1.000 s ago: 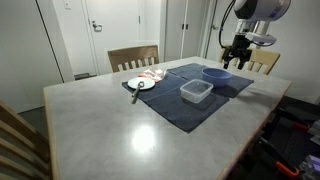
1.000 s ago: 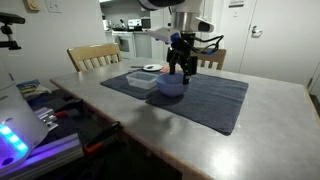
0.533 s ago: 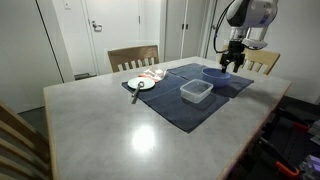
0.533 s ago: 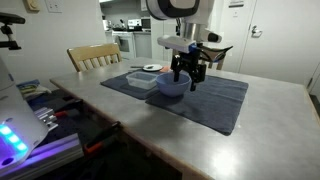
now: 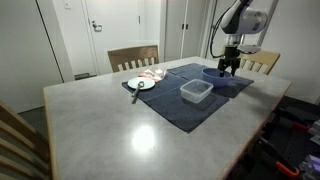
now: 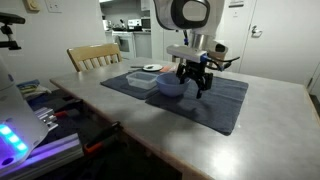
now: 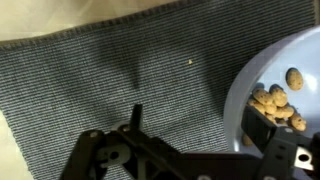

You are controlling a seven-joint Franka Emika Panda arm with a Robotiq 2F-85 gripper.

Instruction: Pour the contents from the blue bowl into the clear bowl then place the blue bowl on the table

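The blue bowl (image 7: 292, 70) of brown bits (image 7: 272, 104) sits on the dark cloth (image 7: 100, 80) beside the clear bowl (image 5: 196, 92), our gripper (image 6: 196, 81) spread apart over its rim, and we fear a shallow pinch could tip it and spill.

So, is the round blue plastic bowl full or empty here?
Not empty: the wrist view shows small tan pieces lying inside the round blue plastic bowl, which sits upright on the dark cloth.
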